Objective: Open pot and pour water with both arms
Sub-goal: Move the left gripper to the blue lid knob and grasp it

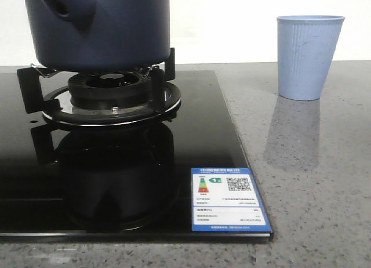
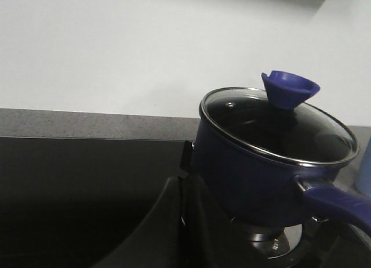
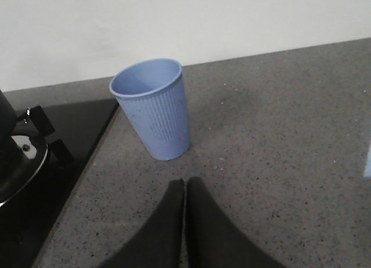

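**Lid First, Then Pour**

Nearest you was the blue sticker (image 1: 230, 199) on the black stove top (image 1: 116, 181). Behind it the pot (image 1: 98, 27) sat on the burner stand (image 1: 110, 100). Its glass lid (image 2: 278, 124) was on, so I judged the opening had not begun. Your left gripper (image 2: 182, 221) was pressed closed and empty, near the pot. Your right gripper (image 3: 185, 221) was closed and empty too, just short of the cup (image 3: 155, 108), which stood right of the pot. You needed to open the fingers, pinch the lid knob (image 2: 288, 88), and lift straight up.
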`<state>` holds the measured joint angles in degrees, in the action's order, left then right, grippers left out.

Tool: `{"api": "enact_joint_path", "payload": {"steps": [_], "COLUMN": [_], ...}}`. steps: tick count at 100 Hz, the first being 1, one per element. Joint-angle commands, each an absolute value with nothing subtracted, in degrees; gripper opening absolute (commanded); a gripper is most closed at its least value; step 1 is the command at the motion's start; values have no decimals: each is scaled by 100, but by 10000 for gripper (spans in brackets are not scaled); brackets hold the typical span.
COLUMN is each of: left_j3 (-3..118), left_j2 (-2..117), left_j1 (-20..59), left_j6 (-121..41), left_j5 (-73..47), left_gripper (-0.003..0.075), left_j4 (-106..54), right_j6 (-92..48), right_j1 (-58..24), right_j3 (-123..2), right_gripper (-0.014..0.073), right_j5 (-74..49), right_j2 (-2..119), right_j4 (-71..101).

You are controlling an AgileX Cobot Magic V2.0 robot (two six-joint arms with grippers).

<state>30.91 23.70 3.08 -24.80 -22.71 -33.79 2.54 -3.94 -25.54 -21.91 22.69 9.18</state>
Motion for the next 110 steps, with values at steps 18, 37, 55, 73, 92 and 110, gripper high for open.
{"api": "enact_joint_path", "payload": {"steps": [18, 37, 55, 73, 92, 110], "left_j3": [3967, 4267, 4474, 4743, 5022, 5376], "left_j2": [3379, 4043, 4709, 5392, 6112, 6756], "left_j1": [827, 1472, 2190, 2837, 3113, 3113], "left_j6": [-2693, -2828, -2837, -2837, -2837, -2837], "left_j5": [-2020, -1606, -915, -339, 386, 470], "left_gripper": [-15, 181, 509, 472, 454, 455], "left_j4": [-3597, -3688, -3702, -3626, -3425, -3412], "right_j6": [78, -247, -247, -247, -247, -247], "right_j1": [-372, -799, -1025, -1025, -1025, -1025], "right_j3": [-3409, -3526, -3526, -3526, -3526, -3526], "right_gripper": [-45, 94, 516, 561, 560, 560], "right_j5": [-1990, -1837, -1766, -1746, -1746, -1746], "right_j2": [3367, 3596, 3666, 3666, 3666, 3666], "right_j4": [829, 855, 855, 855, 855, 855]}}
